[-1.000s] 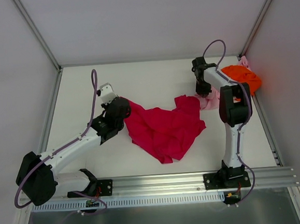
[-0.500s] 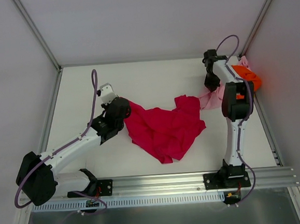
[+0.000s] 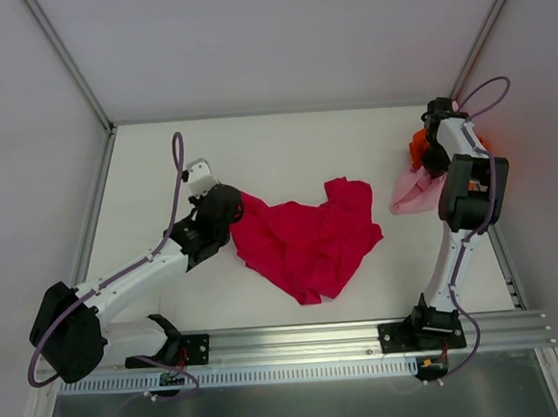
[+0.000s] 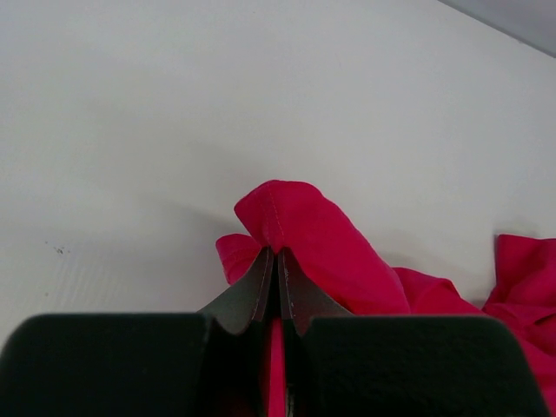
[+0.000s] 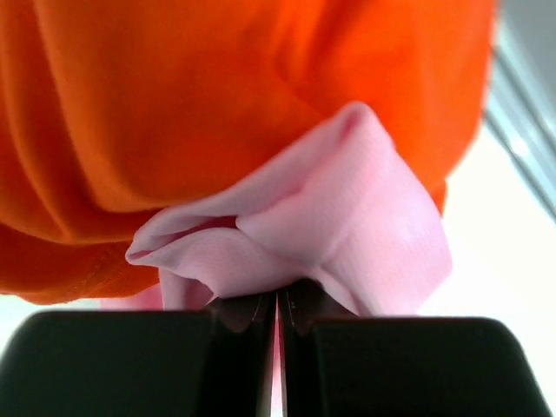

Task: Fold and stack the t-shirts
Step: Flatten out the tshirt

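Nearest me, the crimson t-shirt [image 3: 306,240] lies crumpled on the white surface [image 3: 284,150] at the middle of the frame. My left tool [image 4: 278,256] is pinched tight on a fold at the shirt's left edge. Farther back, at the upper right, my right tool [image 5: 278,302] is clamped closed on a bunch of the pale pink t-shirt [image 3: 409,195], which trails down and left from it. The orange t-shirt [image 5: 174,104] is bunched just behind the pink one, touching it.
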Controlling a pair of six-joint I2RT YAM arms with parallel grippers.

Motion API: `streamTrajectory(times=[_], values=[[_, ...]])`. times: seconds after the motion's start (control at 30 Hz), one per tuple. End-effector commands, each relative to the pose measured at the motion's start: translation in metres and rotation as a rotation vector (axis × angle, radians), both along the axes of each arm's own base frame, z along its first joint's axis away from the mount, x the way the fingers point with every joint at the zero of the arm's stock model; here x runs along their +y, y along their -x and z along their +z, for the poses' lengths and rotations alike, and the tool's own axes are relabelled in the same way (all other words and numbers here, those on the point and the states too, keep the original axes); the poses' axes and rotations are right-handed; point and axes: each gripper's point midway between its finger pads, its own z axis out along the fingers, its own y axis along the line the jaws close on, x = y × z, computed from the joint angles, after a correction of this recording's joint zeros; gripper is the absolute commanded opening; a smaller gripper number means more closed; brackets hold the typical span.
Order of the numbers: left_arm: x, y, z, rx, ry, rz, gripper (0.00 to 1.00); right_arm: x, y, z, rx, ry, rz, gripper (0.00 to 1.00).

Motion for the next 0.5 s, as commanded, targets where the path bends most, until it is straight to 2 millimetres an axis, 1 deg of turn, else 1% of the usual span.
streamTrajectory(times=[0.0,0.03,0.07,0.13,0.17,0.2,0.27,0.3,0.33,0.37,0.4,0.43,0.47], values=[[-0.001,-0.002,0.006,-0.025,0.036,0.007,0.00,-0.021,-0.009,0.063,-0.170,0.152,-0.072,0.03],[-0.002,-0.002,0.006,-0.026,0.040,0.005,0.00,-0.022,-0.008,0.066,-0.167,0.169,-0.072,0.03],[-0.003,-0.003,0.005,-0.024,0.044,0.002,0.00,-0.023,-0.008,0.073,-0.175,0.199,-0.071,0.02],[-0.006,-0.003,0.000,-0.012,0.040,-0.003,0.00,-0.025,-0.007,0.079,-0.180,0.239,-0.069,0.02],[-0.007,-0.003,-0.001,-0.008,0.043,-0.006,0.00,-0.021,-0.009,0.085,-0.183,0.271,-0.035,0.03],[-0.007,-0.003,-0.001,-0.008,0.043,-0.006,0.00,-0.018,-0.016,0.087,-0.208,0.275,-0.012,0.04],[-0.006,-0.003,-0.002,-0.008,0.040,-0.004,0.00,0.000,-0.022,0.087,-0.199,0.266,0.066,0.07],[-0.006,-0.003,-0.002,-0.008,0.041,-0.005,0.00,0.009,-0.030,0.089,-0.223,0.270,0.101,0.09],[-0.007,-0.003,-0.001,-0.010,0.044,-0.008,0.00,0.030,-0.033,0.087,-0.222,0.271,0.158,0.18],[-0.008,-0.003,-0.001,-0.011,0.049,-0.015,0.00,0.039,-0.043,0.094,-0.252,0.282,0.233,0.26],[-0.008,-0.002,-0.001,-0.011,0.051,-0.018,0.00,0.069,-0.046,0.096,-0.255,0.299,0.303,0.34],[-0.008,-0.002,-0.001,-0.010,0.050,-0.018,0.00,0.079,-0.047,0.102,-0.257,0.329,0.333,0.52],[-0.008,-0.002,-0.001,-0.008,0.046,-0.019,0.00,0.092,-0.050,0.108,-0.264,0.359,0.386,0.61]])
